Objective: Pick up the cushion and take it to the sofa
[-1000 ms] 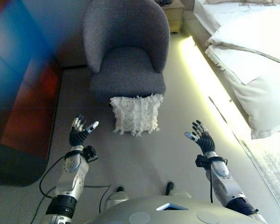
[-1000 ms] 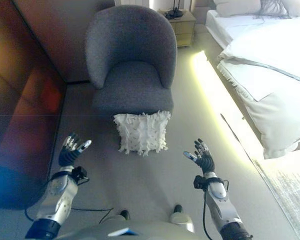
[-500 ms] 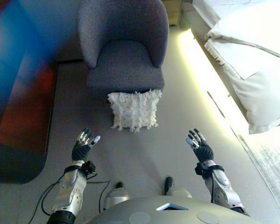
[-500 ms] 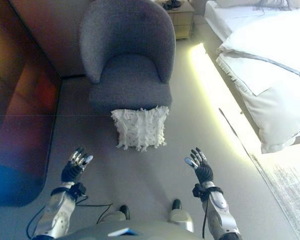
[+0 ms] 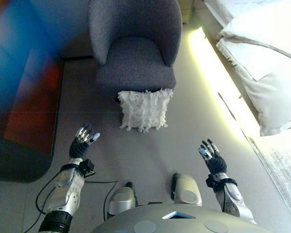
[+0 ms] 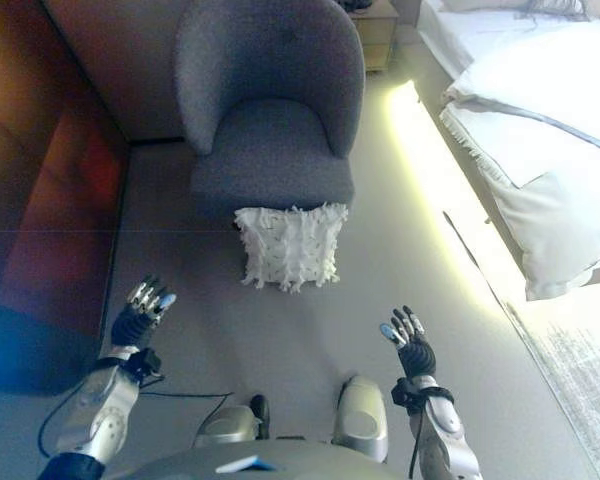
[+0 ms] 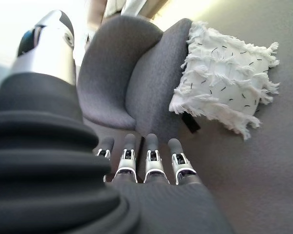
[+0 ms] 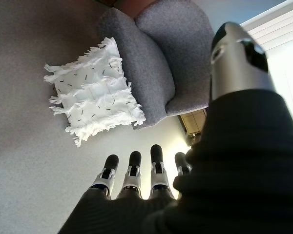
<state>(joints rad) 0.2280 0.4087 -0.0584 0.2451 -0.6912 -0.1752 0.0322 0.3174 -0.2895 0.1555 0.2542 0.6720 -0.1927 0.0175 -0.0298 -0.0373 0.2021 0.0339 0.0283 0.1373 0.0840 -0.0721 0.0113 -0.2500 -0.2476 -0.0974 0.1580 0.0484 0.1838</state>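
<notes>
No legible text, labels, brand marks, numerals or signs in any view, cushion (image 5: 144, 109) carries short dark dash markings only, armchair (image 5: 136, 48) upholstery plain, floor (image 5: 150, 155) unmarked

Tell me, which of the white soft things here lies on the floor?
The fringed white cushion, leaning against the front of the grey armchair. The other white bedding lies up on the bed at the right.

The cushion (image 5: 144, 109) is white, shaggy cloth. The armchair (image 5: 136, 48) is grey, rough cloth. The floor (image 5: 150, 155) looks matt.
</notes>
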